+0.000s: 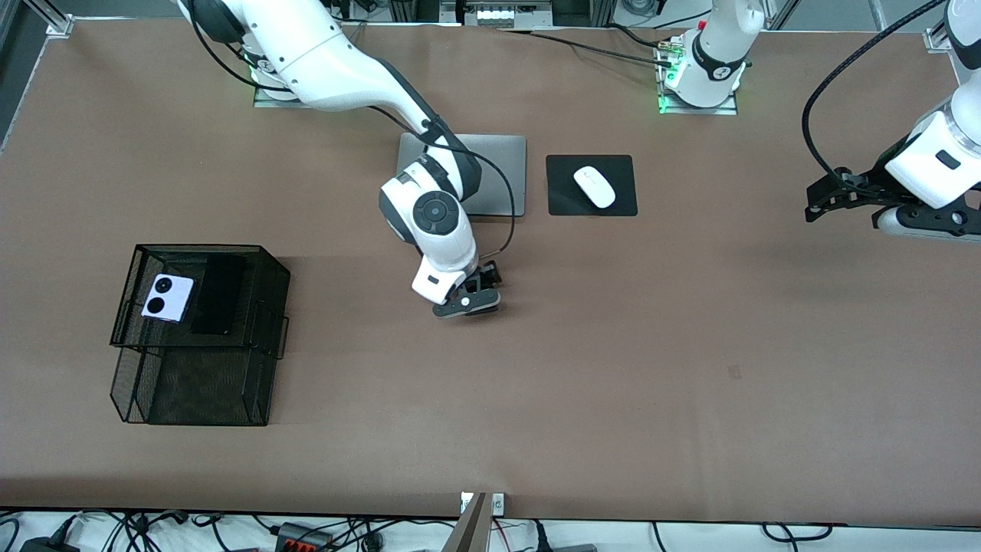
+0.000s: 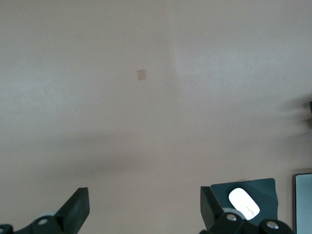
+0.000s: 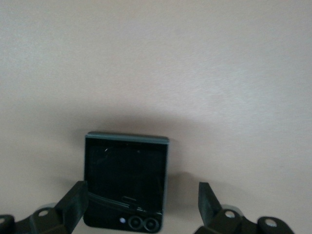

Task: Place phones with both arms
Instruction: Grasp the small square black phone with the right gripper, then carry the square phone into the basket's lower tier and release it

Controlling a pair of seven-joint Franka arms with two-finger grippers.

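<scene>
Wire basket (image 1: 201,253): stood at the right arm's end of the table, well apart from both grippers, with a second mesh tray (image 1: 191,387) just beside it, nearer to the front camera.
Lilac flip phone (image 1: 168,298): lay flat in the wire basket, its two camera circles facing up.
Long black phone (image 1: 218,294): lay flat in the same basket, just beside the lilac flip phone.
Right gripper (image 1: 469,300): was low over the middle of the table, fingers spread and holding nothing.
Black flip phone (image 3: 126,185): lay flat on the table directly under the right gripper, between its spread fingers (image 3: 74,202) in the right wrist view; contact could not be told. In the front view it was hidden by the arm.
Laptop (image 1: 502,172): lay closed on the table, partly covered by the right arm.
Mouse (image 1: 594,186): sat on a black pad (image 1: 567,201) beside the laptop, toward the left arm's end.
Left gripper (image 1: 824,201): hung in the air over bare table at the left arm's end, fingers spread, empty, waiting.
</scene>
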